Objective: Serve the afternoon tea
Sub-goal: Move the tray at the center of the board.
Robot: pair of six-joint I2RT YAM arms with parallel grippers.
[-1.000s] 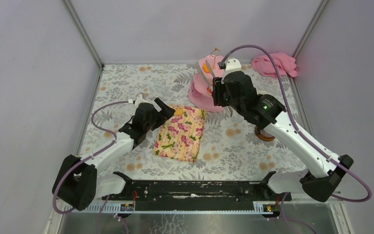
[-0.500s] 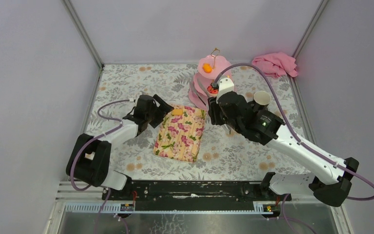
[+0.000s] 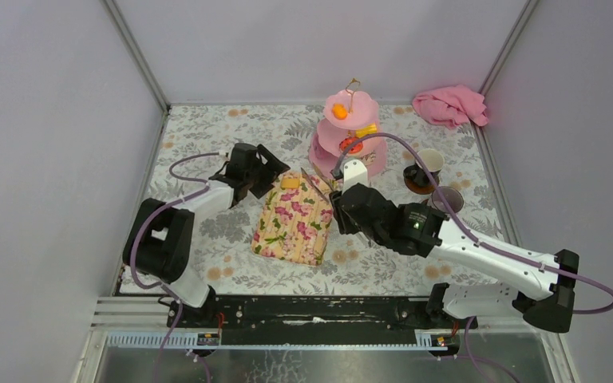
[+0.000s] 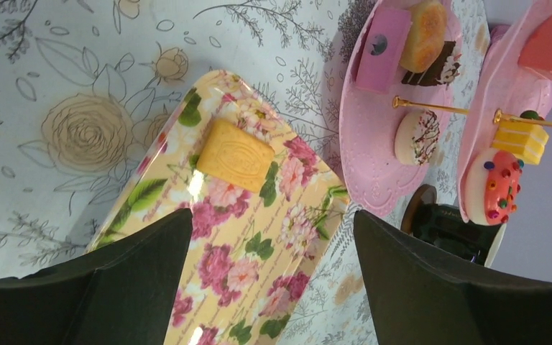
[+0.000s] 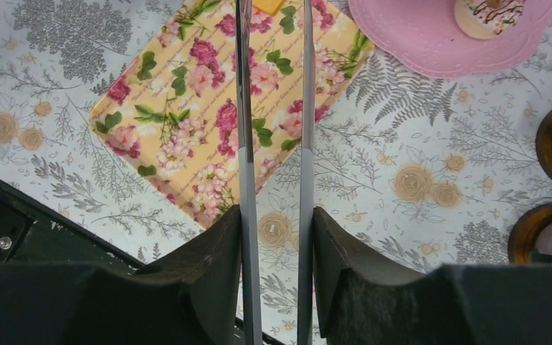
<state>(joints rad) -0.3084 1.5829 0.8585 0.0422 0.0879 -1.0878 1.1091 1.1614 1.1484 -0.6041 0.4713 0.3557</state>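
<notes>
The pink three-tier stand (image 3: 350, 136) stands at the back and holds several toy cakes, among them an orange one (image 3: 340, 112), a yellow one (image 4: 521, 140) and a red one (image 4: 492, 185). One flat yellow cake (image 3: 290, 183) lies on the far end of the floral tray (image 3: 295, 219). My right gripper (image 3: 340, 199) is shut on grey metal tongs (image 5: 245, 108), whose blades reach over the tray toward that cake. My left gripper (image 3: 265, 169) is open and empty beside the tray's far left corner. The black mug (image 3: 420, 169) and the pink mug (image 3: 445, 199) stand on brown coasters right of the stand.
A pink cloth (image 3: 450, 106) lies in the back right corner. The flower-patterned table cover (image 3: 207, 136) is walled in on three sides. The black rail with the arm bases (image 3: 319, 311) runs along the near edge.
My right arm has drawn back from the stand and come down toward the tray with the tongs. My left gripper has reached forward to the tray's far corner. The mugs are now uncovered.
</notes>
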